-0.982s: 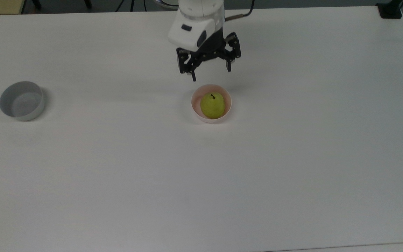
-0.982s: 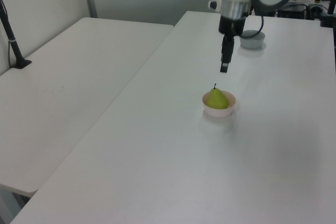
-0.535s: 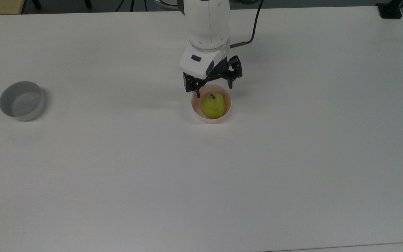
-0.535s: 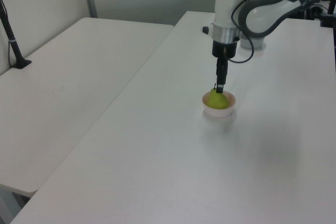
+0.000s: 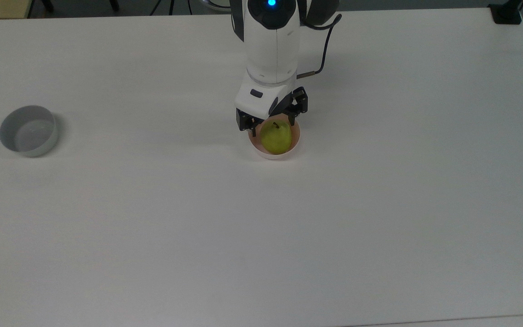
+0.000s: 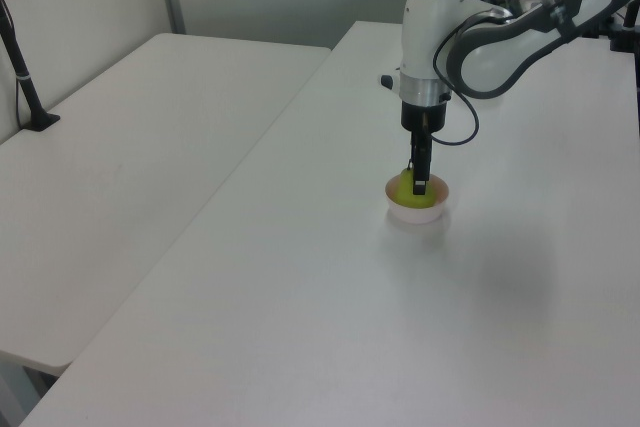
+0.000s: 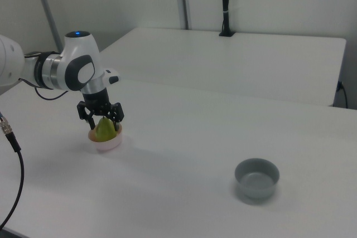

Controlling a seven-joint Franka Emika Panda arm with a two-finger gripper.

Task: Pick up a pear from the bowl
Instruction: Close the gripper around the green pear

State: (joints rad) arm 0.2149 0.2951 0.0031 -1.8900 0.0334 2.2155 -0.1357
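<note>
the gripper (image 5: 273, 126) hangs low over the bowl (image 5: 274, 155) near the middle of the table (image 5: 379, 204), its two fingers spread apart with one on each side of the pear (image 5: 276, 137) near its upper part; nothing is held yet, and whether either pad already touches the fruit cannot be told. the pear sits inside the pink bowl, stem end toward 12 o'clock in the top view.

the risks, as i judge them: the fingers straddle the narrow upper part of the fruit, so closing there could let the rounded skin squirt out downward or tip the pear against the bowl wall. in the top view the finger at the pear's 10 o'clock stands very near the rim, and a further drop could press on the rim and flip or drag the light bowl (it looks unanchored). a grip that pinches the bowl wall along with the fruit would lift both.

count: one pear, one pink bowl, one grey bowl (image 5: 28, 131) well apart at 9 o'clock in the top view, one arm with one gripper.
</note>
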